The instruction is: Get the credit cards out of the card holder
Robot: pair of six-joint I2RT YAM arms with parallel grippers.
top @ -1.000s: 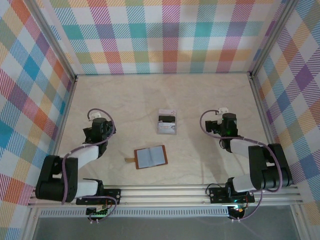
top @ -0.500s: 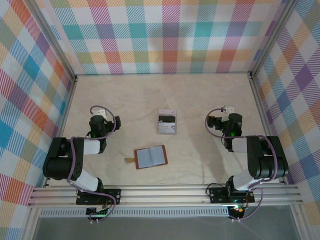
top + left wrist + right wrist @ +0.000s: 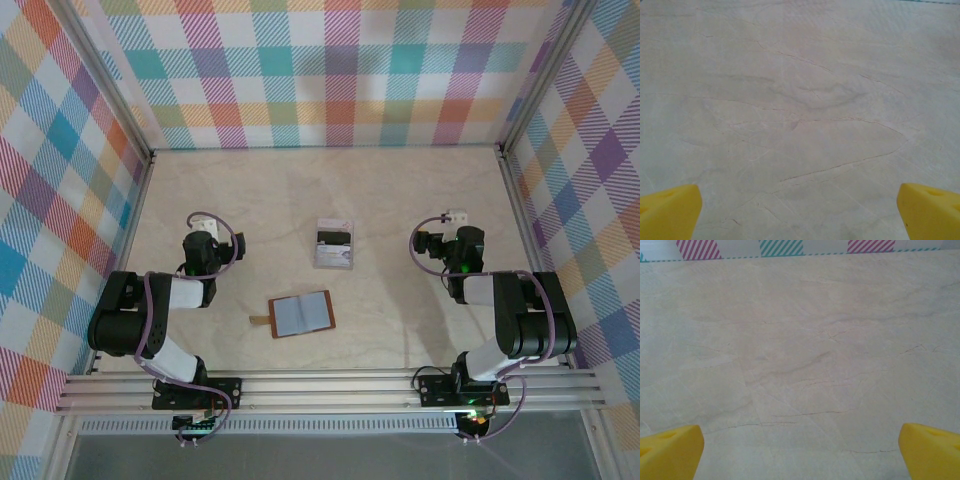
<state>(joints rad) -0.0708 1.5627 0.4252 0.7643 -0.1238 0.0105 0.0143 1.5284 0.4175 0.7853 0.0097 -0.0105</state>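
**Landmark:** the card holder (image 3: 302, 314). It lies opened flat on the bench (image 3: 420, 190), grey-blue pockets facing up. Its snap tab (image 3: 260, 320) sticks out from its left edge.

**Nearby item:** a clear plastic case sits on the bare bench just beyond the holder's far edge, a little to its right and not touching it. A black band shows across the top face.

**Contents of holder:** from overhead the pockets look flat, with no pale card edge showing. The view is too small to rule out a card tucked inside.

**Arms:** the left arm (image 3: 150, 310) is folded to the left of the holder and the right arm (image 3: 515, 315) to its right, each well apart from it.
- The left jaws are spread wide and hold nothing. The yellow fingertips (image 3: 667, 210) sit at the bottom corners of the left wrist view over bare bench.
- The right jaws are likewise spread and hold nothing, fingertips (image 3: 670, 450) wide apart.

**Assessment:** extraction is unconfirmed, and the step in hand is standing clear.

**Recommendation:** if a card proves to be left in the holder:
- Pin the holder's leather edge with one set of jaws.
- Pinch the card's exposed edge with the other.
- Draw the card out along the pocket mouth, not upward, so the holder does not lift or fold shut.
- Set the card down on the bench beside the holder.
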